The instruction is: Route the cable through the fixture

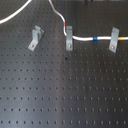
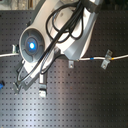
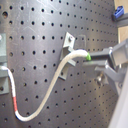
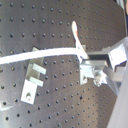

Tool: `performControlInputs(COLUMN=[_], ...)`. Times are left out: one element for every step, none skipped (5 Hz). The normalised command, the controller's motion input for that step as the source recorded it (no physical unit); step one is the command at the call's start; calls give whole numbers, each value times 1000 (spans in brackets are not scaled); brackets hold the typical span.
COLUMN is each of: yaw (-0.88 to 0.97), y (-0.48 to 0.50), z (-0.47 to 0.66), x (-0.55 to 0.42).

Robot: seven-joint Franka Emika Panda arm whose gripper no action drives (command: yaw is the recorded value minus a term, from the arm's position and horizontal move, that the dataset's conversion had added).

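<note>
— Where does the cable run?
— Across the board's far edge in the first exterior view, past the askew fixture.
— The gripper?
— Clamped on the cable's green mark.

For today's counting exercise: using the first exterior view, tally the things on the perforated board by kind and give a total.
Grey metal clips: 3, the slanted fixture, the middle clip and the right clip
White cable: 1
Total: 4
</note>
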Motion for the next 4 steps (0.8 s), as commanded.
performControlInputs(yaw=[543,780,763,780], y=[319,181,94,309], z=[632,645,509,196], x=[305,258,152,-142])
